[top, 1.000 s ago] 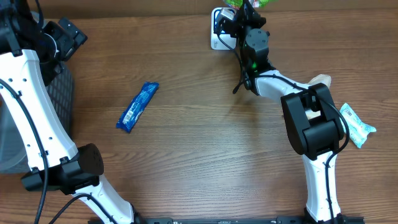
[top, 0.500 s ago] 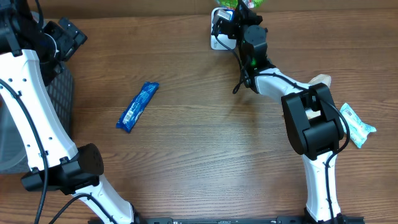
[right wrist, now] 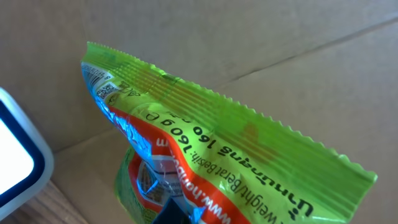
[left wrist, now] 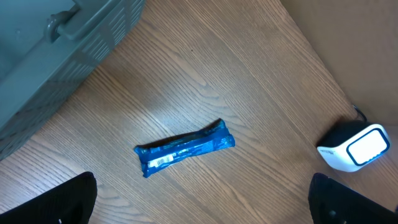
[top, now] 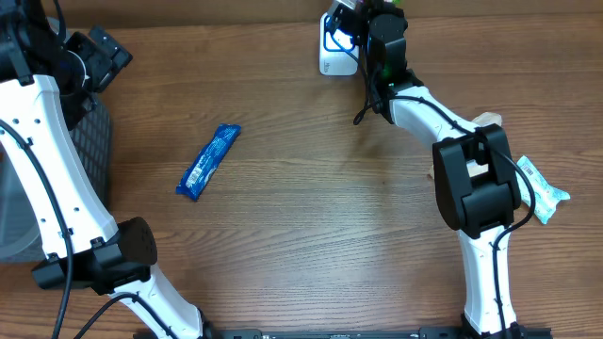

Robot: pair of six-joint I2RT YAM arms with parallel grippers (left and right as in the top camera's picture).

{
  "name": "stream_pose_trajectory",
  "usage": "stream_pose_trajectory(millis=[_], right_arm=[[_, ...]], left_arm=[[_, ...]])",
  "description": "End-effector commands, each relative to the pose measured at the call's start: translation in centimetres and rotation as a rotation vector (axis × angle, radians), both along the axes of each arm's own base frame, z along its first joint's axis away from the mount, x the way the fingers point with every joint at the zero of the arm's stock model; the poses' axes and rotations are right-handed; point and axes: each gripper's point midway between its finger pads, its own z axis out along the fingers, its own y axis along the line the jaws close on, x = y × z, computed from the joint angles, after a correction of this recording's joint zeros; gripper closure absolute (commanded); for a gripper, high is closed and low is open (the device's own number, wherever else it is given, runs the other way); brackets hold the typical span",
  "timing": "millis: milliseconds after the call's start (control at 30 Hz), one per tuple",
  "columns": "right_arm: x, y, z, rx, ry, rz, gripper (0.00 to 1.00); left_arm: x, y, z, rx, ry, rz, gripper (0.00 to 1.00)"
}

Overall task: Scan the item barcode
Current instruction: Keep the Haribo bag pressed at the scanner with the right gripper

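Note:
My right gripper (right wrist: 179, 215) is shut on a bright green snack packet (right wrist: 224, 143) with an orange band and printed text. It holds the packet upright before a cardboard wall. The white scanner (right wrist: 13, 167) shows at that view's left edge. From overhead, the right gripper (top: 375, 11) is at the table's far edge, just right of the scanner (top: 336, 47), and the packet is almost cut off by the top of the frame. My left gripper (left wrist: 202, 208) hangs open, high above a blue wrapped bar (left wrist: 185, 147) that lies flat on the table.
A grey basket (left wrist: 56, 50) stands at the far left. The blue bar (top: 208, 161) lies left of centre. By the right arm's elbow lie a white packet (top: 541, 191) and a beige item (top: 487, 121).
The right gripper has carried the green packet farther toward the back edge, up beside the scanner. The left arm and the blue bar have not moved.

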Motion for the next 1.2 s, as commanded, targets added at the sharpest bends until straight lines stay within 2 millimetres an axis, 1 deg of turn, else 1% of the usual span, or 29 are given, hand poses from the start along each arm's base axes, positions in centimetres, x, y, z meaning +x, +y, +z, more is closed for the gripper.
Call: stream_pose_trajectory(millis=[0,167,400,700,767,833,1033,1100,1167], right_arm=[[0.7,-0.3,-1.2,0.014,-0.002,-0.023,0.96],[0.8,-0.4,-2.4,-0.004,0.025,-0.033,0.96],[0.7,-1.9,-2.4,-0.009,0.024,-0.122,0.96],[0.3,-1.5,-2.3,-0.011,0.019,-0.160,0.96],[0.1,-1.6,-1.8,-0.010,0.000,-0.179,0.96],[0.0,-1.6,-0.8,-0.028,-0.030,-0.195,0.96],[-0.6,-1.4,2.7,-0.021,-0.089,-0.195,0.96],[-0.8,-1.5,3.3,-0.036,-0.091,-0.207,0.96],[-1.0,-1.6,3.1,-0.045,-0.074,-0.225,0.96]], left_arm=[[-0.5,-0.5,1.3,0.004,-0.036,-0.001,0.00],[-0.5,-0.5,1.3,0.004,-0.036,-0.001,0.00],[-0.5,-0.5,1.3,0.004,-0.036,-0.001,0.00],[-0.5,-0.5,1.3,0.004,-0.036,-0.001,0.00],[-0.5,-0.5,1.3,0.004,-0.036,-0.001,0.00],[-0.5,-0.5,1.3,0.004,-0.036,-0.001,0.00],[-0.5,-0.5,1.3,0.004,-0.036,-0.001,0.00],[-0.5,-0.5,1.3,0.004,-0.036,-0.001,0.00],[-0.5,-0.5,1.3,0.004,-0.036,-0.001,0.00]])
